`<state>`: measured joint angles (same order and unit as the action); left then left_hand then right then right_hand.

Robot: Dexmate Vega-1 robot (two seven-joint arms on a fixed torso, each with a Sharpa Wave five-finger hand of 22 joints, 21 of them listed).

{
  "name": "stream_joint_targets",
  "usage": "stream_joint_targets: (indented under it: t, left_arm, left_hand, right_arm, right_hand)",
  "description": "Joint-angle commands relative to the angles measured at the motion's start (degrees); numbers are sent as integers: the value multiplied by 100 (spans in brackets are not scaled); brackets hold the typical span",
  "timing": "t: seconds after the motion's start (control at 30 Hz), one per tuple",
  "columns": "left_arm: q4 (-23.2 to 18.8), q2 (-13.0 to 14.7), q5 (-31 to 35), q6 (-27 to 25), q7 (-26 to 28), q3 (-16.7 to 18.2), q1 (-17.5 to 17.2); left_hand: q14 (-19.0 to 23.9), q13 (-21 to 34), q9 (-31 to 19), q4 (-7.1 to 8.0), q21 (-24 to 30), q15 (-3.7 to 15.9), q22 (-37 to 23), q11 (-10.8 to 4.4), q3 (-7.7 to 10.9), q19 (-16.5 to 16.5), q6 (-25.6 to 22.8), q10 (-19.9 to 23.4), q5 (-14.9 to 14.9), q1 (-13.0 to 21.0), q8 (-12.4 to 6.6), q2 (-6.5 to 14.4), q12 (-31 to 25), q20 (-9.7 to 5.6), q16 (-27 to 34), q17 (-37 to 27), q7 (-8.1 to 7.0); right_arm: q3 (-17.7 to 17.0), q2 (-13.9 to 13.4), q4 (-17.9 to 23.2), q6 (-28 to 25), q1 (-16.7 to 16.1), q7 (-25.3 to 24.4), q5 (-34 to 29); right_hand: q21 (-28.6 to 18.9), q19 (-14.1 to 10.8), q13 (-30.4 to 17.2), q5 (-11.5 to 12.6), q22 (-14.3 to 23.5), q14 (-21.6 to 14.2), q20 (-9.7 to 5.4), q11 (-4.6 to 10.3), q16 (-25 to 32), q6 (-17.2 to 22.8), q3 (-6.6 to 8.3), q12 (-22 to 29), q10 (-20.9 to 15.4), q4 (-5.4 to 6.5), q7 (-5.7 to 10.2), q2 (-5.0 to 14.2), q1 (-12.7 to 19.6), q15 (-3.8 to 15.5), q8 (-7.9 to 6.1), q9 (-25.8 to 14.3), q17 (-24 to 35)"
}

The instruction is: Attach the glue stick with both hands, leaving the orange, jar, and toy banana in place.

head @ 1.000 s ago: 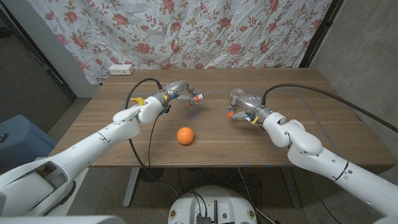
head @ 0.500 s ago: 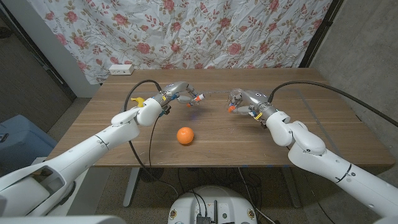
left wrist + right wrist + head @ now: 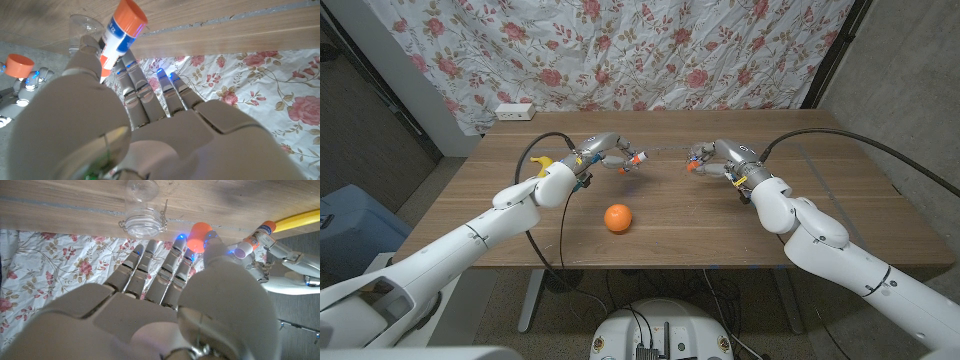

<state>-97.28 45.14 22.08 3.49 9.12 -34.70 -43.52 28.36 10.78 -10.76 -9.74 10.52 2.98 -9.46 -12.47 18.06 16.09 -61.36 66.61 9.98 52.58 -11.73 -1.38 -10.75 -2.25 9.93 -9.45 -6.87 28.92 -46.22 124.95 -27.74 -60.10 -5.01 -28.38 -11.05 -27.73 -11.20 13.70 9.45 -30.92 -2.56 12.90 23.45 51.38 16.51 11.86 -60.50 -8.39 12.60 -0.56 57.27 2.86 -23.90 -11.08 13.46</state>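
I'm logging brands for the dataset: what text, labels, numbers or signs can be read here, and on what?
No text can be read.
Glue stick, held by the left robot hand: white label with a blue patch, print too blurred to read.
Cap, held by the right robot hand: plain orange, no marking visible.
Jar: clear, no label visible.
Orange and banana: no markings.

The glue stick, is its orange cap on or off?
Off. The left hand holds the glue stick, and the right hand holds the orange cap apart from it.
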Motion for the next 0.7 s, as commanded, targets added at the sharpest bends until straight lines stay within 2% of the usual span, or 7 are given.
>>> stream_joint_targets:
  t: [0.03, 0.7]
  left_arm:
    - [-43, -19, -8, 185, 182, 93, -130]
    - [-13, -52, -56, 451, 180, 149, -162]
  left_hand:
    - [-3, 27, -19, 42, 34, 871, -20, -43, 5, 28, -433, 34, 33, 323, -35, 356, -36, -341, 39, -16, -201]
    - [-6, 28, -20, 39, 34, 872, -20, -42, -7, 32, -432, 34, 33, 326, -34, 361, -38, -336, 36, -15, -203]
  right_arm:
    - [-101, 39, 228, -74, -61, -418, 642]
    - [-79, 57, 232, 187, 48, -778, 1268]
  right_hand:
    - [-1, -14, -15, -22, 33, 3, -99, -8, 6, 72, -49, -17, -69, -4, 2, 21, 4, 832, 35, -11, 11]
    - [3, 7, -13, -61, 33, 57, -76, -9, 5, 68, -113, -51, -40, 17, 2, 48, -35, 809, 94, -6, 23]
